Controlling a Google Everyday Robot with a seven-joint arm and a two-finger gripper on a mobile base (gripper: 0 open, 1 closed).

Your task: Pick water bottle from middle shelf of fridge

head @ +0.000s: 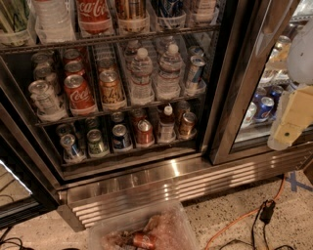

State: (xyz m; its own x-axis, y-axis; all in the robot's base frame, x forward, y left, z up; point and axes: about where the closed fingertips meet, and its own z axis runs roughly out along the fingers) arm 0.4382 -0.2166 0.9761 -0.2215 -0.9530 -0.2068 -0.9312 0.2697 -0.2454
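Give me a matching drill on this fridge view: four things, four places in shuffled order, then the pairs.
Things:
1. water bottle
2. Coke bottle
3. orange cable
4. tool

Places:
A. floor, lower right
B. top shelf
C. right edge, in front of the glass door
D. middle shelf, centre

Pairs: 1-D, 2-B, 3-A, 4-C
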